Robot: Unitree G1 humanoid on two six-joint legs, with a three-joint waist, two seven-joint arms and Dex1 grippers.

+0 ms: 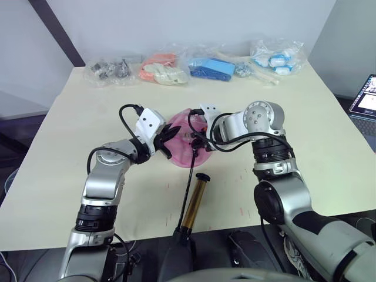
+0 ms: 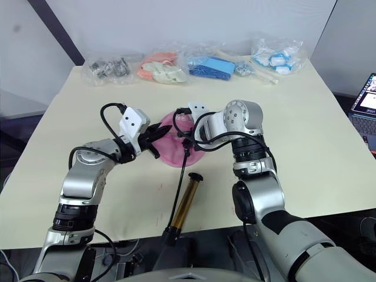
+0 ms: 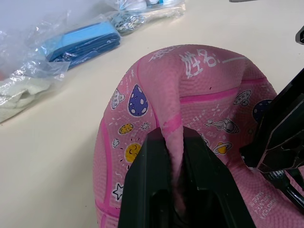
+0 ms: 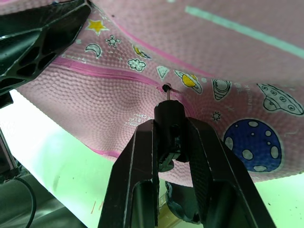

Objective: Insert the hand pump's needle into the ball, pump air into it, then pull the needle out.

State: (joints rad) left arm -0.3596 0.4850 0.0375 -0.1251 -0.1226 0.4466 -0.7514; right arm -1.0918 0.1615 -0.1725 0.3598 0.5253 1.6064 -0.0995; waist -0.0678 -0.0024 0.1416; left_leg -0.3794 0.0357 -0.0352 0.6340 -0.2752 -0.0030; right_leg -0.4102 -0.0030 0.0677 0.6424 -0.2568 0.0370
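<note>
my left hand pinches a fold of the one limp ball mid-counter; right hand clamps the needle, tip at the valve; one hand pump lies pointing toward me

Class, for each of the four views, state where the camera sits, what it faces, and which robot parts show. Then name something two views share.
Left eye view: head, looking down at table, both arms, ball, hand pump.
Right eye view: the same scene from beside it.
Left wrist view: along the left pincer, pinching a fold of the ball.
Right wrist view: along the right pincer, holding the needle at the valve.
Shared: both wrist views show the ball.
</note>
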